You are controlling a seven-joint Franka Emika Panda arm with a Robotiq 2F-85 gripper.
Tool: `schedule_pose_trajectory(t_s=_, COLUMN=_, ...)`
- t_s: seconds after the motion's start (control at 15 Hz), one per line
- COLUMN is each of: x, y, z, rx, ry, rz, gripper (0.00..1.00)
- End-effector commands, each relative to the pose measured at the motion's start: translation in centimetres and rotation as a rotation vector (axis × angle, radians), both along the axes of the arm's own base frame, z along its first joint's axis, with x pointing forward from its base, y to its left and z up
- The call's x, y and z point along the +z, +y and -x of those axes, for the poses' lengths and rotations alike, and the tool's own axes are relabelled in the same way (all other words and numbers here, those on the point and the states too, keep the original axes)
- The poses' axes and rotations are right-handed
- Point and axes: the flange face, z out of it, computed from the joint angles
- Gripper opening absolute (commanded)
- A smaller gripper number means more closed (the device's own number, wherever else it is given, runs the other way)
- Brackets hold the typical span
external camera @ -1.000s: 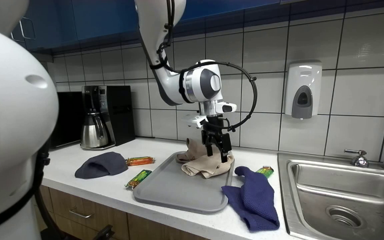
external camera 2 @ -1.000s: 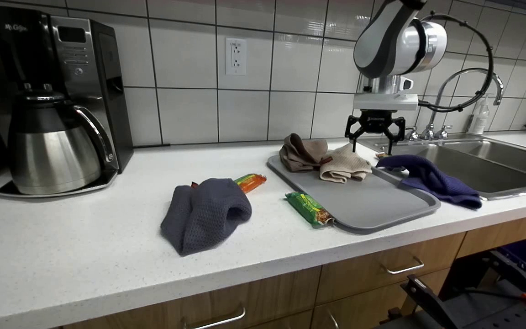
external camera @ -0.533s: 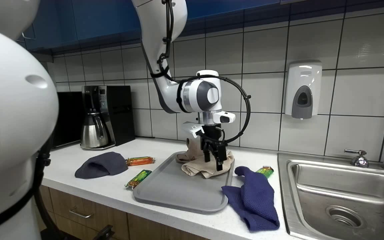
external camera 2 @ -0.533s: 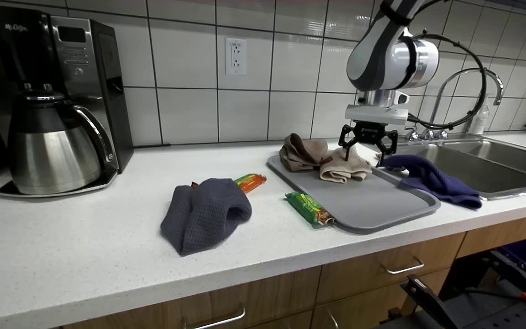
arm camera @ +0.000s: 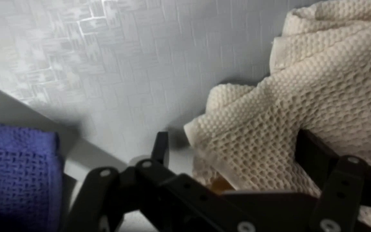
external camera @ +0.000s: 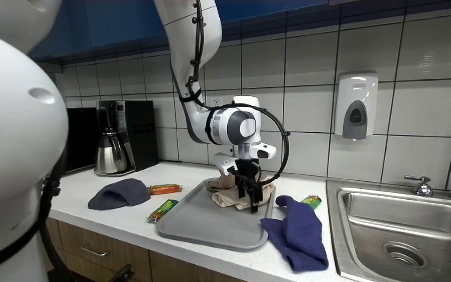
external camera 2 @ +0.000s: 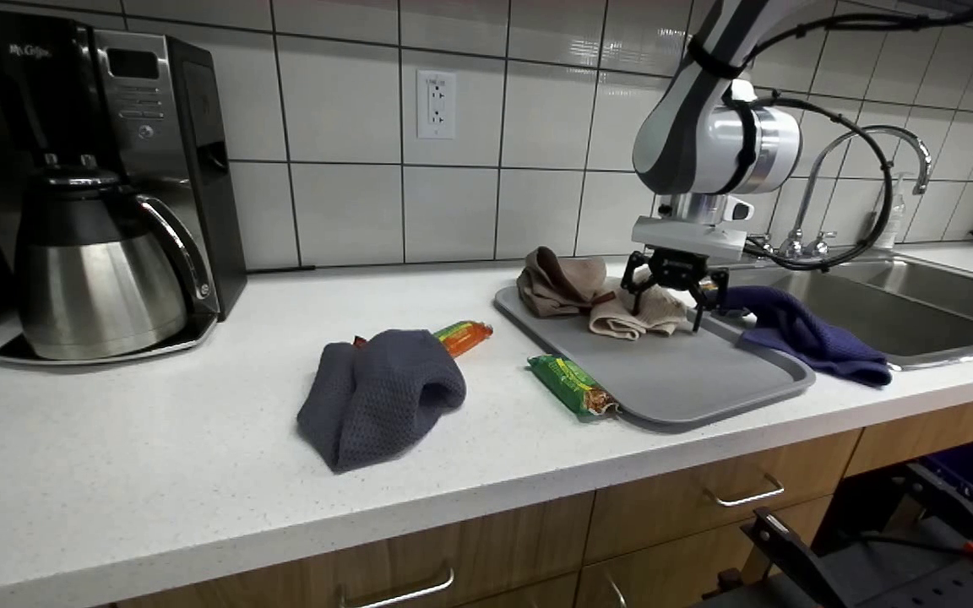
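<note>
There's your pincer (arm camera: 232,137), wide apart, astride a corner of the beige cloth (arm camera: 301,96) (denting its weave on one side!) over the grey tray (arm camera: 156,64).

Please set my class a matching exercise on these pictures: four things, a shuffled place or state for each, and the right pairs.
Things:
1. Black two-fingered end effector
2. Beige textured cloth
3. Steel coffee carafe
4. White plastic dispenser

Places or states:
A. On the white tiled wall
B. Lying on the flat grey tray
C. Open, astride part of a cloth
D. In the black-and-silver coffee maker

Right pairs: 1-C; 2-B; 3-D; 4-A
</note>
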Motion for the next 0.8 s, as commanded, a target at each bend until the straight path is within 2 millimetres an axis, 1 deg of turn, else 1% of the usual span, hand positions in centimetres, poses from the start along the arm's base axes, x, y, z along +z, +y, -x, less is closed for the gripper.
schedule_pose_trajectory(t_s=0.0, x=-0.58, y=-0.43, z=-0.18, rx=0.003, ry=-0.023, rz=-0.03, gripper=1.0)
schedule_pose_trajectory(t_s=0.07, x=-0.59, y=-0.51, z=-0.19, rx=0.003, ry=-0.026, rz=-0.032, gripper=1.0)
schedule_pose_trajectory(t_s=0.13, x=-0.47, y=-0.59, z=-0.24, rx=0.004, ry=-0.032, rz=-0.038, gripper=0.75)
schedule_pose_trajectory(t_s=0.2, x=-0.42, y=-0.66, z=-0.26, rx=0.004, ry=-0.036, rz=-0.04, gripper=0.74)
schedule_pose_trajectory(t_s=0.73, x=0.17, y=-0.89, z=-0.23, rx=0.03, ry=-0.065, rz=-0.047, gripper=0.13)
